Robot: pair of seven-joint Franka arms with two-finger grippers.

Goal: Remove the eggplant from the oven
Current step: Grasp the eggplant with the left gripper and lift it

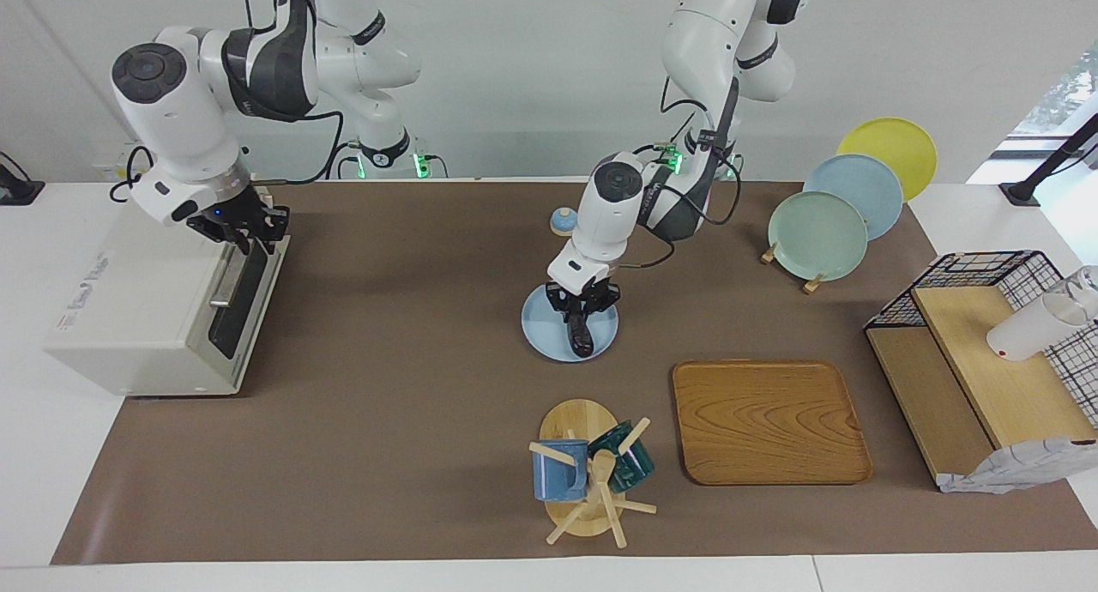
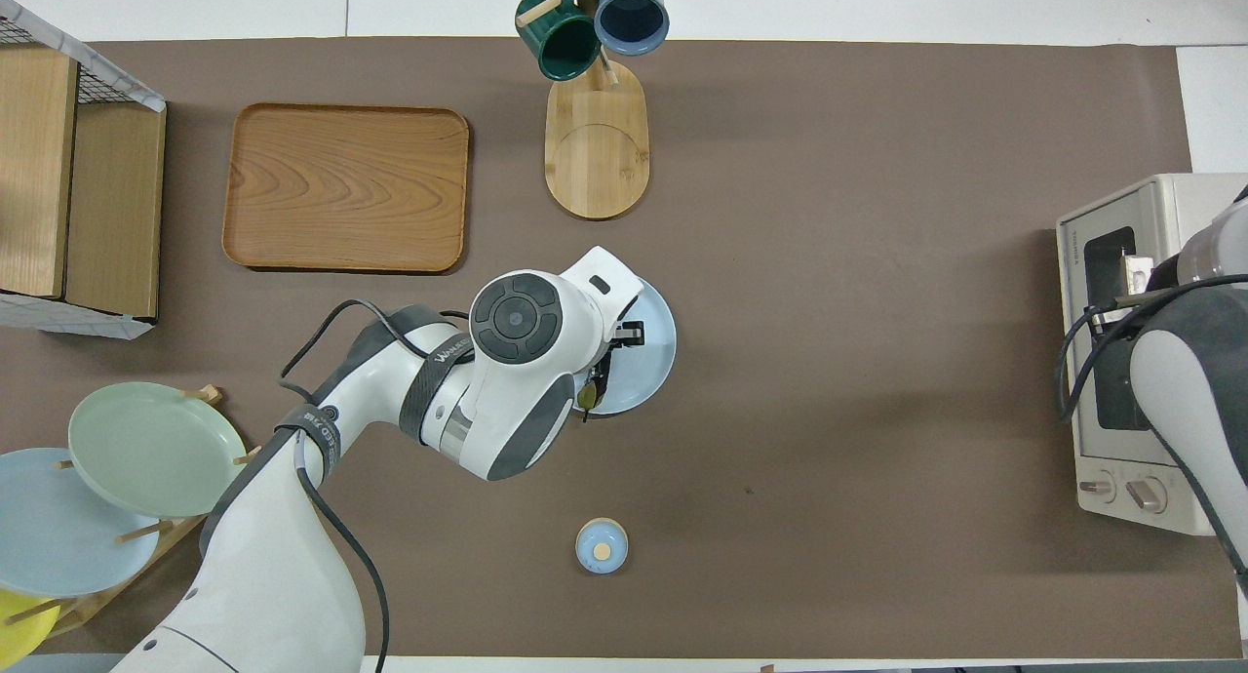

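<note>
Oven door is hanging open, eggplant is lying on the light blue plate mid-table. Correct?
Not quite. The oven door is shut: in the facing view its dark glass stands flush against the oven front, with the right end effector above its top edge. The rest holds: the eggplant lies on the light blue plate mid-table.

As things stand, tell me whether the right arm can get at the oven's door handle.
Probably yes. The right gripper hangs just over the top edge of the oven, whose door is up and closed, with the metal bar handle right below it and nothing between them.
</note>
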